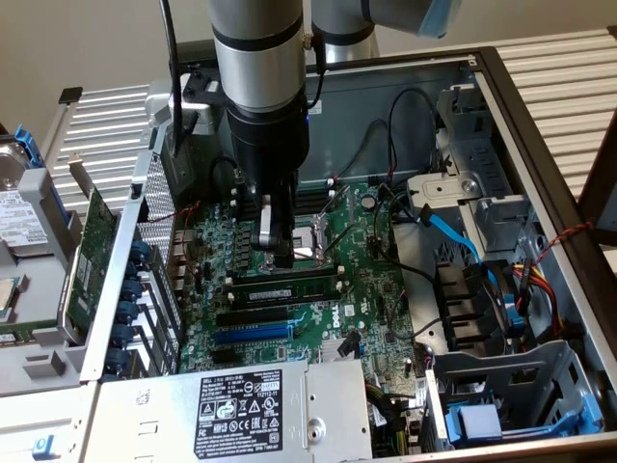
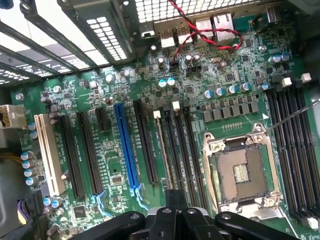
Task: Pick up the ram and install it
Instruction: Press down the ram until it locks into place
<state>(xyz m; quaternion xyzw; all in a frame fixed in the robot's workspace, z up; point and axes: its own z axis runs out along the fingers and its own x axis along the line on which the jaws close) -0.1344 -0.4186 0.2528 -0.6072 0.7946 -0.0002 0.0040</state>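
My gripper (image 1: 278,253) is pinched shut, empty, above the seated ram (image 1: 285,286); pressing skewed could crack its slot.

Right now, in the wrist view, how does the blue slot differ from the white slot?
The blue slot is narrow; the white slot is broader. The white slot sits at the motherboard's edge, the blue slot nearer the processor socket, with black slots between them. Both are empty and run parallel.
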